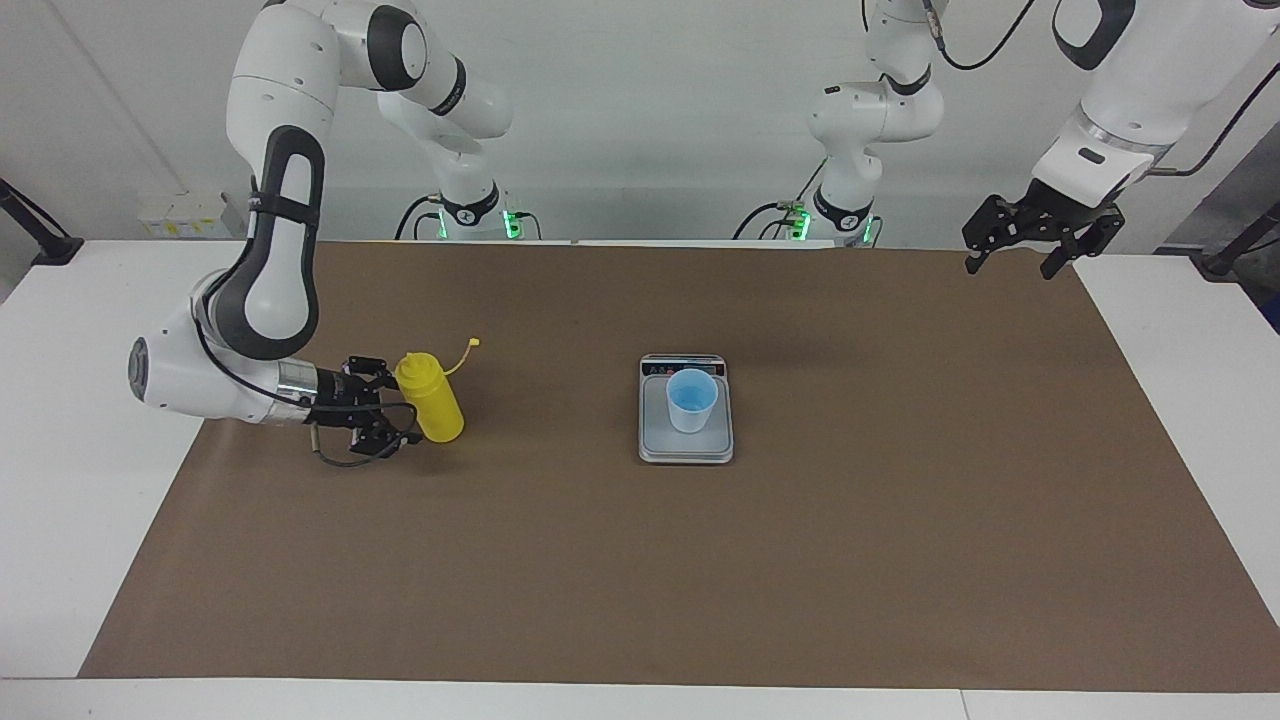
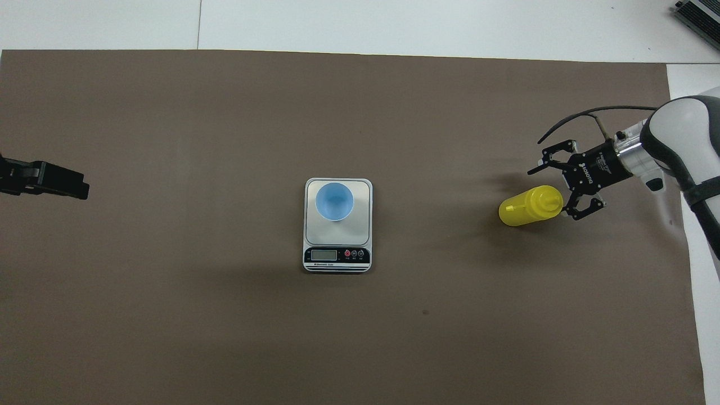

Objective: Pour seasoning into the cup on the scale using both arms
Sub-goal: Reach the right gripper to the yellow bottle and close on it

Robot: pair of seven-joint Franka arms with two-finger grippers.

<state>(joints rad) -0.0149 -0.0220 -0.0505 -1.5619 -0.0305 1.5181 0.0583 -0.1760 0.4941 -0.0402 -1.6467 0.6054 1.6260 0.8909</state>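
The yellow seasoning bottle point(image 1: 432, 398) stands upright on the brown mat toward the right arm's end of the table, its cap hanging open on the tether; it also shows in the overhead view point(image 2: 527, 208). My right gripper point(image 1: 395, 405) point(image 2: 557, 191) is low and tilted down beside the bottle, open, with its fingertips at the bottle's sides and not closed on it. The pale-blue cup point(image 1: 690, 400) point(image 2: 334, 201) stands on the scale point(image 1: 685, 447) point(image 2: 363, 225) at the middle of the table. My left gripper point(image 1: 1010, 268) point(image 2: 56, 183) waits open and empty, raised over the left arm's end of the mat.
The scale's display strip point(image 2: 323, 255) is at its end nearer to the robots. A brown mat point(image 1: 900, 520) covers most of the white table point(image 1: 60, 420). A dark device point(image 2: 697, 17) lies off the mat at the corner farthest from the robots.
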